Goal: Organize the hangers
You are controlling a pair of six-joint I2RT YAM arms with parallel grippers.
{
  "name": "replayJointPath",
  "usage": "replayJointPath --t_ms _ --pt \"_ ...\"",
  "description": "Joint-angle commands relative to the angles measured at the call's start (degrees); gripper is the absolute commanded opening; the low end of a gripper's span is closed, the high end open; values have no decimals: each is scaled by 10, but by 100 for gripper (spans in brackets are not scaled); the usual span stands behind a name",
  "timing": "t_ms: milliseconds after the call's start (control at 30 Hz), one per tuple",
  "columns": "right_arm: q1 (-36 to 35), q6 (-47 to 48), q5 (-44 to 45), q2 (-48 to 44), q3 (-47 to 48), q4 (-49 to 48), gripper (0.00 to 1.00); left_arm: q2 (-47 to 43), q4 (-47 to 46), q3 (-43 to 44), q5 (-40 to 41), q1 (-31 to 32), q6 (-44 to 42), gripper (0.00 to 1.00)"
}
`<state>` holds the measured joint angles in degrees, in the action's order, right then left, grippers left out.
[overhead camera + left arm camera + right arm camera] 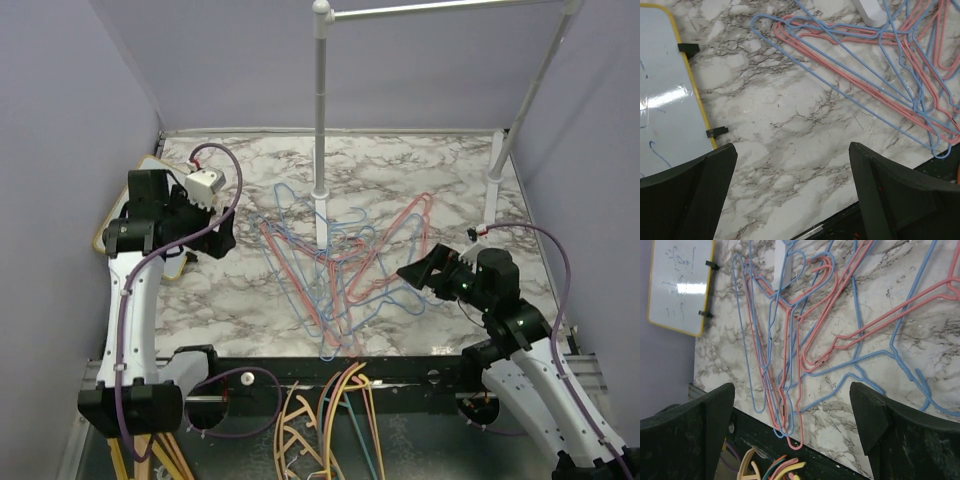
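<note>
A tangled heap of thin wire hangers (340,265), light blue and pinkish red, lies flat on the marble table around the foot of the rack's left pole. The same hangers (880,65) fill the upper right of the left wrist view, and the hangers (790,340) spread across the right wrist view. My left gripper (222,240) hovers left of the heap, open and holding nothing. Right of the heap my right gripper (418,272) is open too, nothing between its fingers. Some hanger tips reach over the table's front edge.
A clothes rack (320,110) stands on the table, its rail across the top. A yellow-framed whiteboard (665,95) lies at the left edge. Thicker yellow, orange and wood-coloured hangers (320,430) sit below the front edge. Purple walls close in on three sides.
</note>
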<state>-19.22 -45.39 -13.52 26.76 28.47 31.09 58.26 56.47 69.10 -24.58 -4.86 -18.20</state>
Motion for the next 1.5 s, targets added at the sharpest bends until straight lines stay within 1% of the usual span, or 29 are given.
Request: replayJointPath --t_ms 0,100,233,333,400,433,467,533,633,700,800,900,967,1067,1133,1267,1467 --pt "-2 13 -55 32 1 -33 100 105 37 68 -126 7 -96 97" --pt "-2 10 -51 35 2 -33 100 196 11 120 -134 46 -104 96" --pt "-2 -5 -44 14 6 -28 100 309 -30 189 -91 126 -117 93" --pt "-2 -28 -28 -13 5 -14 100 381 -46 236 -59 166 -125 93" --pt "-2 -44 -26 -33 -1 -9 100 437 -70 264 -21 179 -95 91" --pt "-2 -49 -25 -44 -4 -6 100 460 -92 278 3 182 -56 91" --pt "-2 -55 -22 -54 -5 -1 100 482 -109 290 23 182 -32 92" --pt "-2 -57 -11 -75 -2 16 100 514 -139 306 49 182 4 97" --pt "-2 -50 11 -95 10 46 100 542 -195 317 101 182 76 96" --pt "-2 -44 22 -102 18 62 100 553 -224 314 128 182 110 91" --pt "-2 -37 27 -98 26 70 100 562 -262 298 145 182 129 88" --pt "-2 -35 25 -93 31 74 100 592 -248 310 140 182 142 84" --pt "-2 -35 26 -93 32 78 100 602 -249 304 141 182 158 83" --pt "-2 -36 24 -100 26 80 100 604 -264 289 168 182 179 79" --pt "-2 -35 18 -108 20 79 100 607 -271 282 184 182 184 75" --pt "-2 -41 15 -132 10 88 100 616 -280 272 202 182 197 70" --pt "-2 -48 22 -160 -6 93 100 646 -272 282 195 182 204 69"
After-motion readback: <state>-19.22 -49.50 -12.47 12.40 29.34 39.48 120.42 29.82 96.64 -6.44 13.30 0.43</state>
